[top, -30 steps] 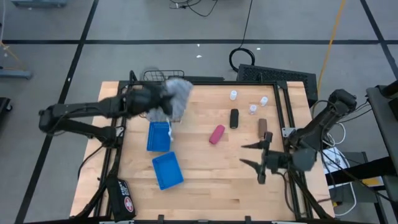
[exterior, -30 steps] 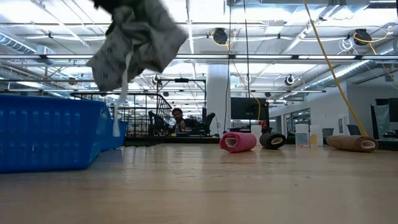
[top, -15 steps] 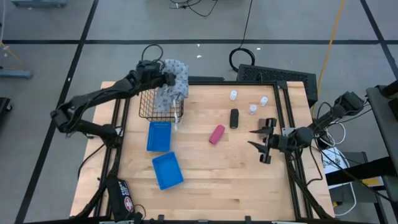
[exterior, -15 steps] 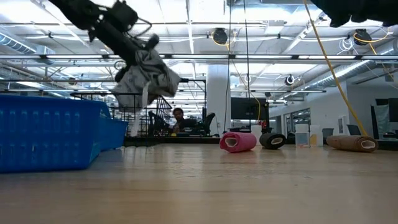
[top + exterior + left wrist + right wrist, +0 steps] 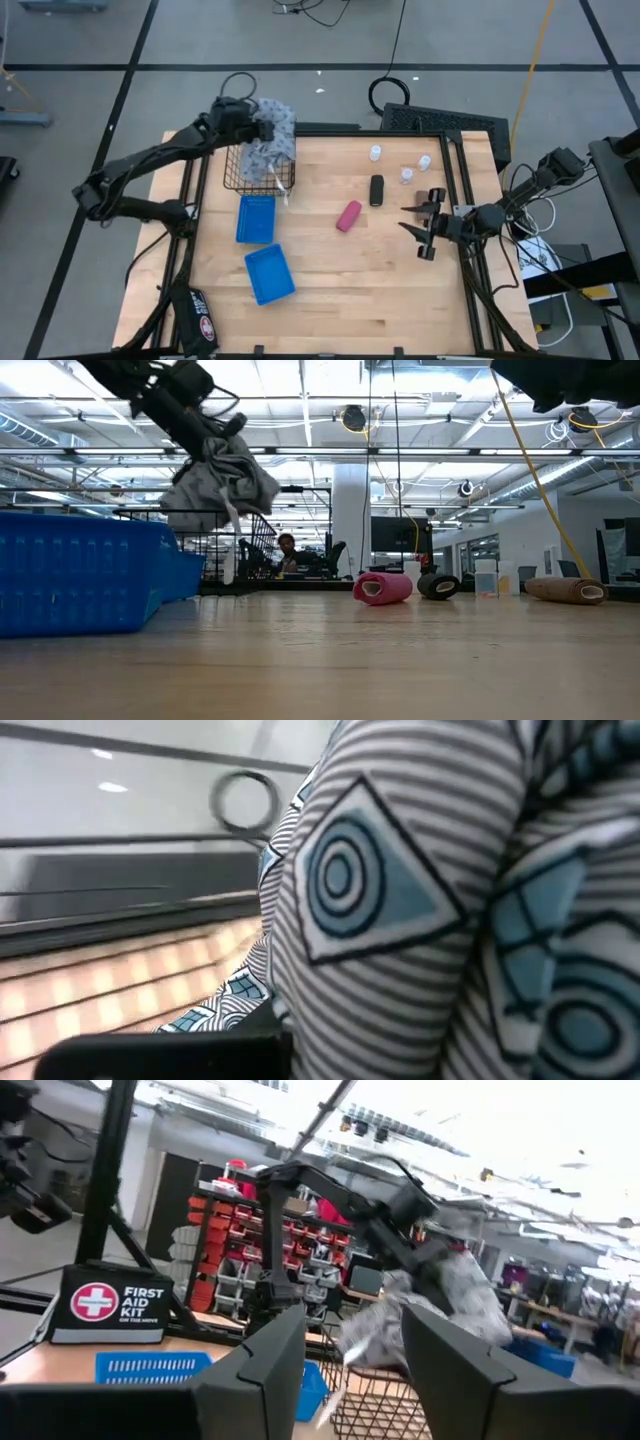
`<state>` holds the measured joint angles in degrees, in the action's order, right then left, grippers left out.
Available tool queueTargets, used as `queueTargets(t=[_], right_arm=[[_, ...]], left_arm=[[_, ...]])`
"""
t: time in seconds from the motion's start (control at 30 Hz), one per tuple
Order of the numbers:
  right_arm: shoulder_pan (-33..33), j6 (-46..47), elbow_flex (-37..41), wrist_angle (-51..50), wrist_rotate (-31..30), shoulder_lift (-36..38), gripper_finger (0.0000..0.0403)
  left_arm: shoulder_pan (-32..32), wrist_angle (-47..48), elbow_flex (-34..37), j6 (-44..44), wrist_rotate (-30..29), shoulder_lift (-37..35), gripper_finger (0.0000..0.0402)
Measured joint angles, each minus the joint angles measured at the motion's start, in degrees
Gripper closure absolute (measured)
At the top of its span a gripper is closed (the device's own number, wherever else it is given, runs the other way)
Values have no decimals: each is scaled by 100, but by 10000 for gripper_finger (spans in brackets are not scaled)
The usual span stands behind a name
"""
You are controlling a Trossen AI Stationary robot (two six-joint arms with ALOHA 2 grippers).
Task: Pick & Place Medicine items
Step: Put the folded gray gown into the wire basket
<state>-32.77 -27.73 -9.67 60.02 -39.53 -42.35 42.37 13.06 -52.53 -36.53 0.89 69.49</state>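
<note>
The left pincer [image 5: 250,125], pinching the grey patterned cloth bundle [image 5: 272,135], holds it over the black wire basket [image 5: 250,172]. The right pincer [image 5: 420,222], spread and empty, hovers near the table's [image 5: 330,280] right edge. The small black bandage roll [image 5: 376,190], pink tube [image 5: 348,216] and white bottles [image 5: 375,153] lie unpicked; the next move is probably releasing the cloth into the basket.

two slim arms, dark all over, built of jointed tubular links with thin black cables running alongside. the right hand [image 5: 420,229] ends in flat, angular, matte black fingers [image 5: 262,1370].
</note>
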Motion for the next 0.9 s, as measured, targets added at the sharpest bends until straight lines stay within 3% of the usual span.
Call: queueTargets(t=[0.13, 0.43, 0.6, 0.9], right_arm=[[0, 63, 0, -56, -38, -2, 248], [0, -473, 4, 162, -39, -1, 248], [2, -464, 4, 107, -87, -2, 248], [0, -281, 4, -18, -96, -2, 248]], left_arm=[[13, 326, 191, -213, -602, -229, 327], [35, -846, 1241, -1079, -597, 70, 327], [42, -1079, 1259, -1239, -590, 271, 325], [42, -1271, 1263, -1329, -674, 806, 279]])
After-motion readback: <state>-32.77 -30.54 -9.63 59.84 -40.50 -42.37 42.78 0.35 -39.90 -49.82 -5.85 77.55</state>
